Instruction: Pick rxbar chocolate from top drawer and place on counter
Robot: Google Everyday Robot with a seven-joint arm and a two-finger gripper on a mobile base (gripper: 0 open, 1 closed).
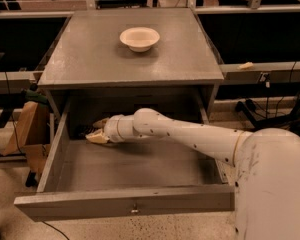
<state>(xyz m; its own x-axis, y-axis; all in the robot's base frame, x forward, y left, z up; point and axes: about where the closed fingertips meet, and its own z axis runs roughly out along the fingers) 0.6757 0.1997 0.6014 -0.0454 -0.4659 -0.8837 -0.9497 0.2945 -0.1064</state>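
The top drawer of the grey cabinet is pulled wide open, with its small metal knob facing front. My gripper is inside it at the back left corner, on the end of the white arm that comes in from the right. Its two tan fingers are closed. A small dark shape, which looks like the rxbar chocolate, is held between the fingers in the shadowed corner. The counter is the flat grey top above the drawer.
A cream bowl stands on the counter near its back middle. A brown paper bag leans beside the cabinet on the left. My white arm body fills the lower right. Dark shelving and cables run behind the cabinet.
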